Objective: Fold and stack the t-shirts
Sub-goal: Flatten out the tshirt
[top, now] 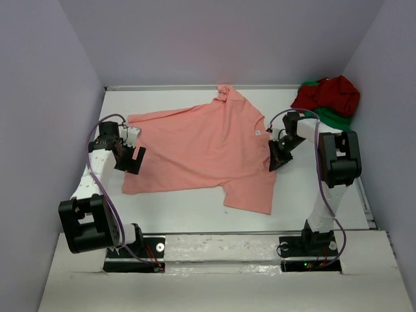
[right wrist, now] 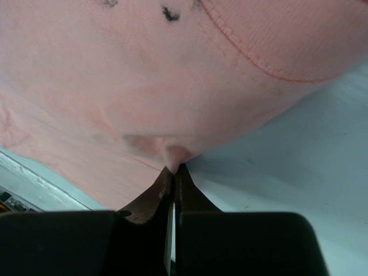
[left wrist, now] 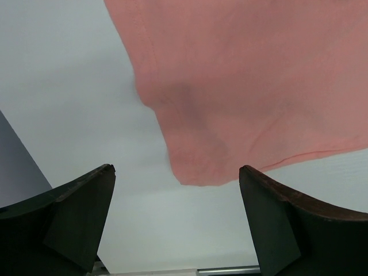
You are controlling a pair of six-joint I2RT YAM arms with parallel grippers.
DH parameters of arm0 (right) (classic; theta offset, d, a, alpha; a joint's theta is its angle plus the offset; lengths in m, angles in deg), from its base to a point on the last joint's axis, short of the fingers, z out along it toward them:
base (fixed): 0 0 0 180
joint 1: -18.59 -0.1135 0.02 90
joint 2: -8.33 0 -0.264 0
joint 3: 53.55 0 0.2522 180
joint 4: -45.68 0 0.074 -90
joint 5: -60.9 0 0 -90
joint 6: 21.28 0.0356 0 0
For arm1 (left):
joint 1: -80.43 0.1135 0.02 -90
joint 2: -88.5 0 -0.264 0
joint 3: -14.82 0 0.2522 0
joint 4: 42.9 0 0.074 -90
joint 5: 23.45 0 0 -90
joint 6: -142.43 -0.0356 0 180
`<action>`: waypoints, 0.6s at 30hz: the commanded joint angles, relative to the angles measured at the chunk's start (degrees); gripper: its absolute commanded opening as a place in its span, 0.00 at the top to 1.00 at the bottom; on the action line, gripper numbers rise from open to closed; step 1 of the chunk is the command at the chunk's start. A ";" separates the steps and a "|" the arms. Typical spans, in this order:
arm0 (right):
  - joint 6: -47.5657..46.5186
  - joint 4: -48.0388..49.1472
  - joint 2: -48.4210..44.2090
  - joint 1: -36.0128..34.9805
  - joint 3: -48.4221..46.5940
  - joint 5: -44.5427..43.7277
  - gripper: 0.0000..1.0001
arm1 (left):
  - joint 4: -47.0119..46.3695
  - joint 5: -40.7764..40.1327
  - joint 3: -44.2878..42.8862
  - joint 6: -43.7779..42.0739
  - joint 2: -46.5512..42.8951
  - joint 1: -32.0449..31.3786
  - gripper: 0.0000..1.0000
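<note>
The salmon-pink t-shirt [top: 208, 149] lies spread on the worktop [top: 188, 208]. The right gripper [right wrist: 174, 172] is clenched on a pinch of its right edge. The left gripper [top: 132, 160] hangs released beside its left edge. Beyond its right side, the dark red t-shirt [top: 328, 94] lies bunched on the green t-shirt [top: 335, 118].

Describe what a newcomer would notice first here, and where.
A salmon-pink t-shirt lies spread across the middle of the table. The right end effector is shut on a pinch of its right edge, while the left end effector hangs open at its left edge. A dark red t-shirt and a green t-shirt sit heaped in the far right corner.
</note>
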 commanded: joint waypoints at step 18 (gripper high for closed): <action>-0.58 7.71 -1.54 0.21 0.38 -9.68 1.00 | 13.31 4.54 2.88 -6.82 9.99 2.96 0.16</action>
